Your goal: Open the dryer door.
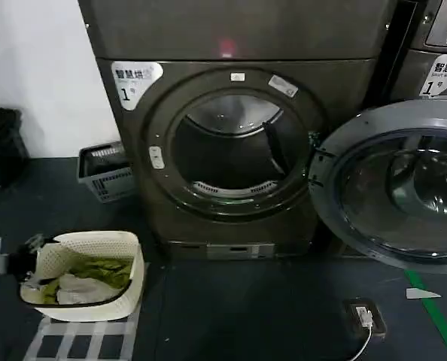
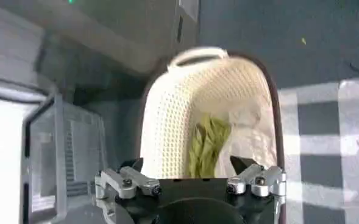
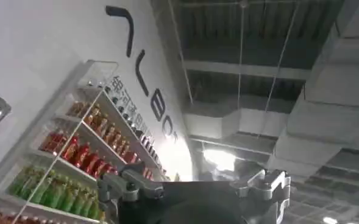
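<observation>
**Door Wide Open, Arms Clear**

Although the task named a door to open, the dryer door already stood swung far out to my right, its grey inner ring facing the room and its dark glass catching reflections. The drum opening gaped unobstructed in the front of the dryer.

My left gripper hovered above the white laundry basket, jaws spread wide and holding nothing; green and white clothes lay in the basket below it. My right gripper pointed up toward the ceiling and a shelf of bottles, jaws likewise parted and empty, well away from the door.

I judged the job essentially done. The risks lay in what might follow. If my right arm came down carelessly, it could knock the door and send it swinging back toward the latch. The door also hung near the neighbouring machine, so a hard push could strain the hinge. A cable and socket lay on the floor just below the door.
</observation>
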Available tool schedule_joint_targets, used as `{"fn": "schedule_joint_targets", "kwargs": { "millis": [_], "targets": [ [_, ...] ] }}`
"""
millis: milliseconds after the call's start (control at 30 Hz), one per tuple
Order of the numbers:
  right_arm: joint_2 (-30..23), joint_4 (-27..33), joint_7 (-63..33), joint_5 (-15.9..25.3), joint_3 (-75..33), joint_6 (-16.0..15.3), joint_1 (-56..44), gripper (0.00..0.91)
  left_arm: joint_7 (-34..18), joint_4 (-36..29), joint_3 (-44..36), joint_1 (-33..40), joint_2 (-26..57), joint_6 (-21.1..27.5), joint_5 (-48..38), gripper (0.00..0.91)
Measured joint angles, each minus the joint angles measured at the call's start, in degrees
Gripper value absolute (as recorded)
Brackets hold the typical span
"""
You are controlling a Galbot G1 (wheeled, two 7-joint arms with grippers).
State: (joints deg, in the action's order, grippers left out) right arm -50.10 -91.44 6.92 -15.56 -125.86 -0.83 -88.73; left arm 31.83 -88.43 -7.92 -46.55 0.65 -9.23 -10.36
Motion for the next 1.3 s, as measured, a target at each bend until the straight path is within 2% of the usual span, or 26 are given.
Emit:
{"fn": "schedule_joint_targets", "kwargs": {
  "millis": [133, 267, 1300],
  "targets": [
    [0.0, -0.1, 0.0, -0.1, -0.2, 0.0, -0.2, 0.907, 0.1, 0.9, 0.0, -0.6, 0.3, 0.5, 1.7, 0.907],
    [0.0, -0.4, 0.0, -0.1, -0.2, 0.0, -0.4, 0.907, -1.9, 1.4, 0.0, -0.9, -0.1, 2.4, 0.2, 0.907],
    [1.1, -0.2, -0.6, -0.5, -2.1, 0.4, -2.2, 0.907, 0.9, 5.0, 0.3, -0.9, 0.1, 0.1, 5.9, 0.907]
  ]
}}
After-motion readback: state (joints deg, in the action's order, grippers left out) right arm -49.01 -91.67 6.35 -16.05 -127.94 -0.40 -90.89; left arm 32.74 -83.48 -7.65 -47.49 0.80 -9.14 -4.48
